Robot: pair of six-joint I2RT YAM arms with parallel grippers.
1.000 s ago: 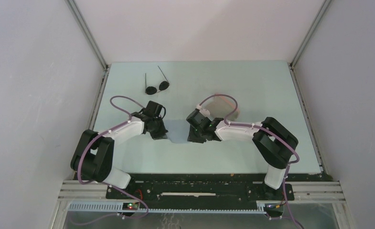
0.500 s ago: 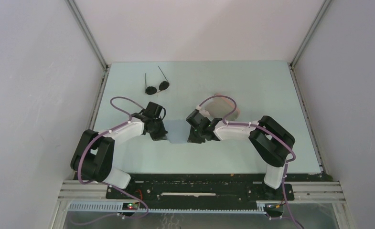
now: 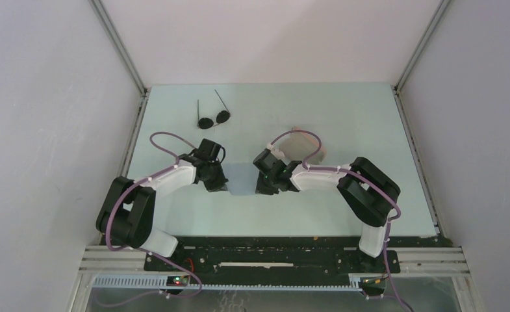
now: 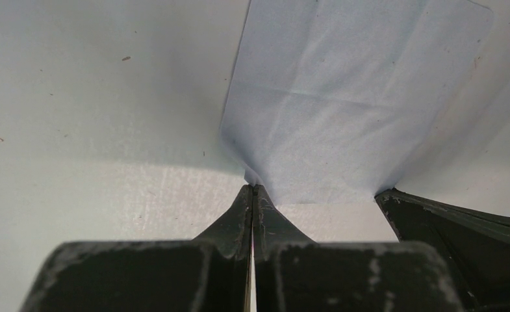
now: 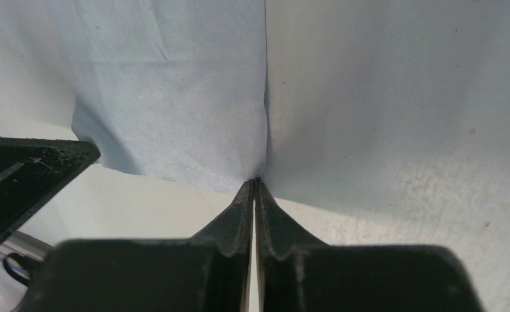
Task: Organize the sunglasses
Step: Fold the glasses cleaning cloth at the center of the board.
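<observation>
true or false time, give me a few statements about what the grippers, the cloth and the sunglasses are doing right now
1. The left gripper is shut on a corner of the light blue cloth. True.
2. The right gripper is open and holds nothing. False: it is shut on the cloth's edge, opposite the left gripper.
3. The sunglasses have their thin arms unfolded. True.
4. The sunglasses lie on the cloth. False: they lie apart from it on the table, at the far left, beyond the left arm.
</observation>
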